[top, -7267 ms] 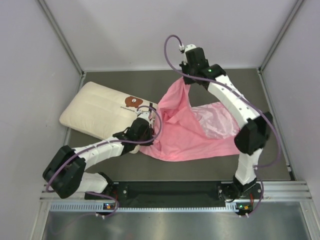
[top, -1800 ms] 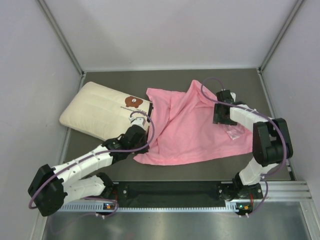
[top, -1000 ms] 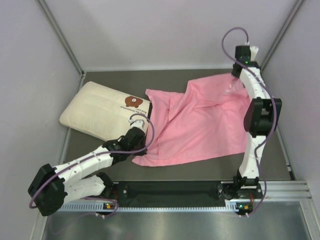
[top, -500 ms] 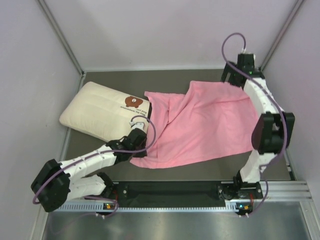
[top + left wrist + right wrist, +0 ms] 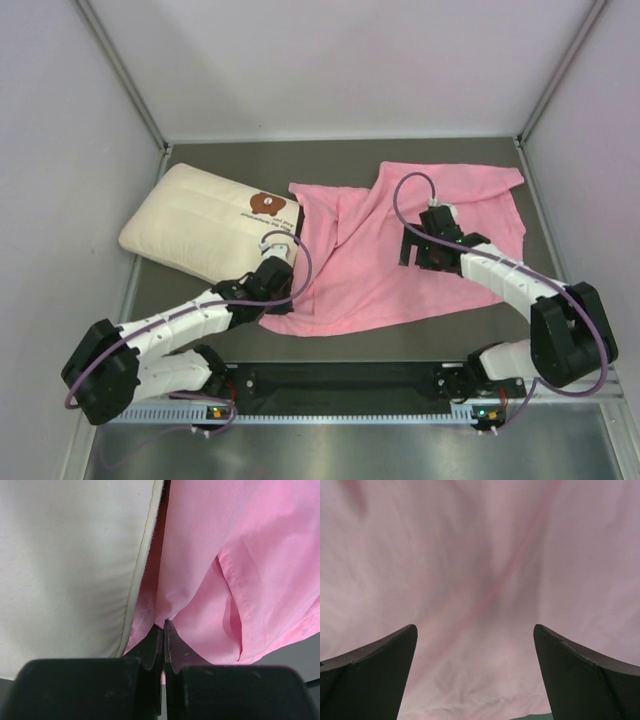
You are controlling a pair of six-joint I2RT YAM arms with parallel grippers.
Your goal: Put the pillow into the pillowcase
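Observation:
The cream quilted pillow (image 5: 200,225) lies at the left of the table, its brown print end touching the pillowcase (image 5: 350,270). The pink pillowcase is spread flat across the middle, one corner reaching the back right. My left gripper (image 5: 283,292) is shut on the pillowcase's near-left hem, right beside the pillow's end. In the left wrist view the fingertips (image 5: 164,626) pinch pink cloth (image 5: 240,555) next to the pillow's seam (image 5: 65,570). My right gripper (image 5: 408,250) hovers open over the pillowcase's middle. Only pink cloth (image 5: 480,555) lies below its spread fingers (image 5: 380,670).
The dark grey table (image 5: 220,165) is boxed in by pale walls with metal posts at the back corners (image 5: 150,130). The arms' base rail (image 5: 340,385) runs along the near edge. Pink cloth covers the table under the right gripper (image 5: 535,716).
My right gripper has opened, let go of the pillowcase's far right corner and swung back to its middle. The freed cloth now lies flat. The left gripper keeps its hold.

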